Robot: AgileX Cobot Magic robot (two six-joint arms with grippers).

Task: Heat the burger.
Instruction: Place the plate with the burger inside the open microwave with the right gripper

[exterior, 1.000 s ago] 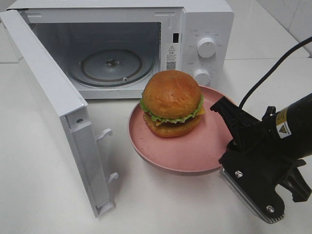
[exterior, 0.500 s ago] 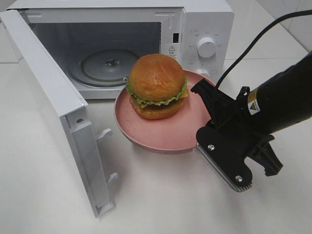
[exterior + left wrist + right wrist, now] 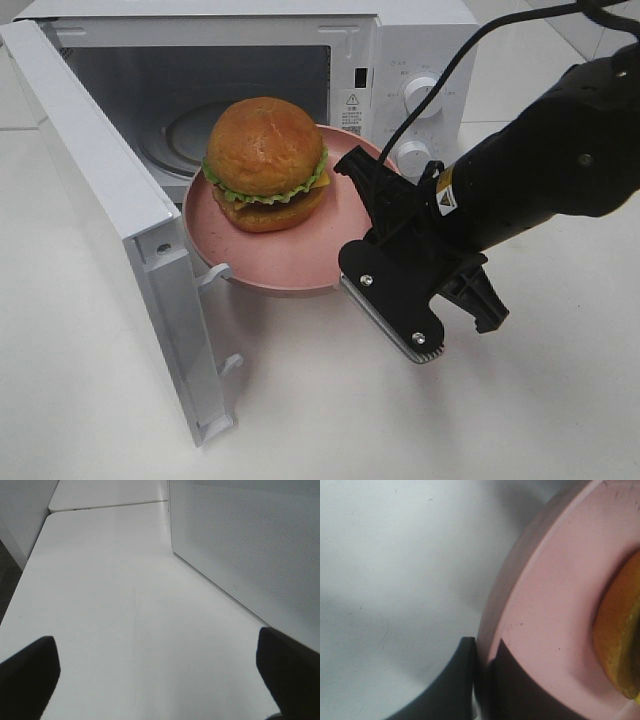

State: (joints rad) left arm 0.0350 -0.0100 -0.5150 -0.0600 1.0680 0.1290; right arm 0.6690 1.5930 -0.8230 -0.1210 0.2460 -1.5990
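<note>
Pink round plate point(image 3: 290, 268), shallow and smooth, is clamped at its rim by the black right gripper point(image 3: 347, 272). The wrist view shows one finger point(image 3: 454, 685) below the rim and the other above it, pressed together on the edge. The glossy golden-brown burger point(image 3: 265, 160), with frilly green lettuce and yellow cheese, sits upright on the plate, toward the side away from the gripper. The plate is off the white table point(image 3: 330, 420), at the mouth of the white microwave point(image 3: 425, 40), whose door point(image 3: 90, 190) stands wide open. The plate's far edge seems to overlap the sill, though that is hard to judge. Behind the burger lies the glass turntable point(image 3: 172, 142). The left gripper point(image 3: 156, 645) hangs high over the table, jaws wide apart and holding nothing, near a white perforated panel point(image 3: 250, 545).
</note>
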